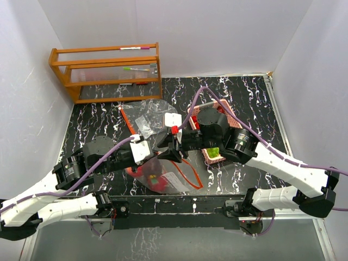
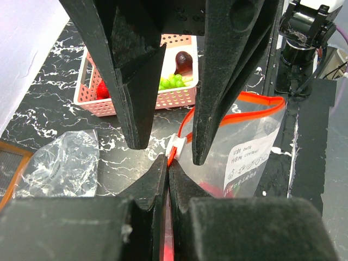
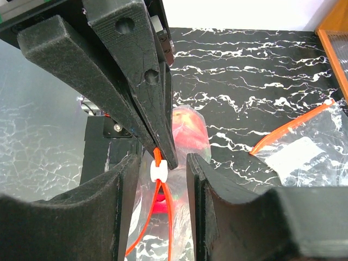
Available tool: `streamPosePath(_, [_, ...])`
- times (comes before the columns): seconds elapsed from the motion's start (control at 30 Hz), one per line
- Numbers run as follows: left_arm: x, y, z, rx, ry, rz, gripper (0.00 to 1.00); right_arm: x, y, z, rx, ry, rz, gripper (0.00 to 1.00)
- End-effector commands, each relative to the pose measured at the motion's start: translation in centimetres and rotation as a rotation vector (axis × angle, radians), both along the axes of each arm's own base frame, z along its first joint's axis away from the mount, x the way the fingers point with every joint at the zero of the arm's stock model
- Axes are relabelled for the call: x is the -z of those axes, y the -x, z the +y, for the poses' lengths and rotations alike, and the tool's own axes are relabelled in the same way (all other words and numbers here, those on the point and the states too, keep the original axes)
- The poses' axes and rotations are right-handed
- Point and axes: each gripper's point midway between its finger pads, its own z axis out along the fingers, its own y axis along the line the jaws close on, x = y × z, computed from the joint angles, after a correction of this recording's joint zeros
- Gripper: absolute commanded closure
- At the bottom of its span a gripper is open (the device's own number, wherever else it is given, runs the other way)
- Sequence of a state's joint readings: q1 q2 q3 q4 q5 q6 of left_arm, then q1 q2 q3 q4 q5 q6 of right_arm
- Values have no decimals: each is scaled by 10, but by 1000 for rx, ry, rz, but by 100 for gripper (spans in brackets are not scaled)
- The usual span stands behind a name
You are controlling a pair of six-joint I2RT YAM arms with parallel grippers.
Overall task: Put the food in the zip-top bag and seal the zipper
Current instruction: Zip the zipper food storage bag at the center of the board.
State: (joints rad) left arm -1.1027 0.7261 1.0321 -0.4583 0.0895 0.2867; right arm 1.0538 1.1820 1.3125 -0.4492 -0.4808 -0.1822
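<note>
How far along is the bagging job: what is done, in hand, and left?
Done: a red apple lies inside the clear zip-top bag with an orange zipper. In hand: the left tool pinches the zipper strip; the open right tool straddles the small white slider. Left: the mouth gapes, and green grapes and a dark purple-red round fruit sit in the pink mesh basket.

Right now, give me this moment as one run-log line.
zipper: unsealed | left gripper: shut on zip-top bag rim | right gripper: open, straddling slider | grapes: in basket
</note>
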Motion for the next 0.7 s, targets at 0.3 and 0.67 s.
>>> streamPosePath(0.3, [-18,2,1,0,69,-20,100,2,-3,1,19,-5,6,66])
streamPosePath(0.67, [-19,3,1,4,74,-23,100,1,-4,1,25,-8,5,66])
